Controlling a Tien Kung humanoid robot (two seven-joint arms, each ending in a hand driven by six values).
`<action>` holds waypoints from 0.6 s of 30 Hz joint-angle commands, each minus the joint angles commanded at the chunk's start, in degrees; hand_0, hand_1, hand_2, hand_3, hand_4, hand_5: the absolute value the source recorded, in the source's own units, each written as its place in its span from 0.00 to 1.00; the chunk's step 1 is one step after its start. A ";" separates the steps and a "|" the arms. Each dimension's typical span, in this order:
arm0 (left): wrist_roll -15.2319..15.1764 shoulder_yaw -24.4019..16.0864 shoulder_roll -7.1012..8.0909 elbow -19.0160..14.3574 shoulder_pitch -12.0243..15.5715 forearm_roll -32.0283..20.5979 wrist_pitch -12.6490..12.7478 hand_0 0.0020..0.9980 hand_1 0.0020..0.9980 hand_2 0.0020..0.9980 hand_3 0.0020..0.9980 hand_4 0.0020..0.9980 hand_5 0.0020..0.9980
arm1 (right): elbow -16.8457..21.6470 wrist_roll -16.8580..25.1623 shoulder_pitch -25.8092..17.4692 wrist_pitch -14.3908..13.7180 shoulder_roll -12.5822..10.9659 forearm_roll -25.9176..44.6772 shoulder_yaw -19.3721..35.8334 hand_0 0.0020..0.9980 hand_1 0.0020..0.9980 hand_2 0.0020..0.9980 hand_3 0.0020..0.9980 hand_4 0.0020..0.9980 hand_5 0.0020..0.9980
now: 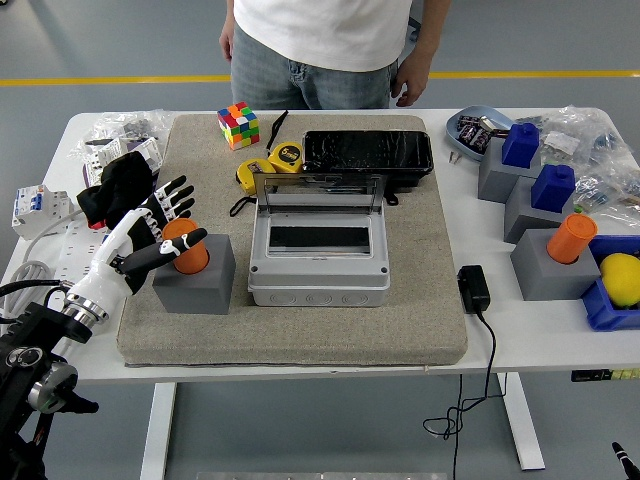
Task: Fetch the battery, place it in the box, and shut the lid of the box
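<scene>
An orange cylindrical battery (187, 249) stands upright in a grey block (196, 280) on the left of the beige mat. My left hand (160, 232) is right beside it on its left, fingers spread, the thumb reaching across the battery's front. The hand holds nothing. The grey box (318, 260) sits in the mat's middle with its clear lid (317, 190) standing open at the back. The right arm is out of view.
A person stands at the far side, hands (408, 88) hanging down. A black case (367, 152), yellow tape measure (270, 164) and colour cube (238, 125) lie behind the box. Grey blocks with blue and orange (570, 238) pieces stand at the right. A black adapter (473, 288) lies right of the mat.
</scene>
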 joint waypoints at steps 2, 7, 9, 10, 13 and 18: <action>-0.31 0.06 -0.20 0.18 0.05 -0.29 0.80 1.00 1.00 1.00 1.00 1.00 0.25 | 0.04 -0.10 -0.04 -0.02 0.03 0.07 -0.15 0.89 0.87 0.82 0.84 1.00 1.00; -0.79 0.89 -0.40 0.20 0.46 -1.08 2.19 0.96 0.95 0.97 0.95 1.00 0.17 | 0.05 -0.62 -0.18 -0.13 0.11 0.26 -0.46 0.89 0.87 0.82 0.84 1.00 1.00; -0.79 1.14 -0.49 0.26 0.43 -1.02 2.51 0.94 0.94 0.94 0.92 1.00 0.06 | 0.02 -0.66 -0.21 -0.11 0.12 0.26 -0.40 0.89 0.87 0.82 0.84 1.00 1.00; -0.80 1.24 -0.55 0.33 0.41 -0.84 2.76 0.94 0.94 0.94 0.92 1.00 0.06 | 0.02 -0.67 -0.21 -0.09 0.12 0.26 -0.43 0.89 0.87 0.82 0.84 1.00 1.00; -0.88 1.42 -0.65 0.35 0.43 -0.37 3.19 0.94 0.94 0.94 0.92 1.00 0.06 | 0.07 -0.66 -0.14 -0.08 0.11 0.48 -0.58 0.89 0.87 0.82 0.84 1.00 1.00; -0.98 1.58 -0.66 0.08 0.44 0.50 3.73 0.94 0.93 0.92 0.90 1.00 0.06 | 0.08 -0.64 -0.10 -0.05 0.08 0.64 -0.66 0.89 0.87 0.82 0.83 1.00 1.00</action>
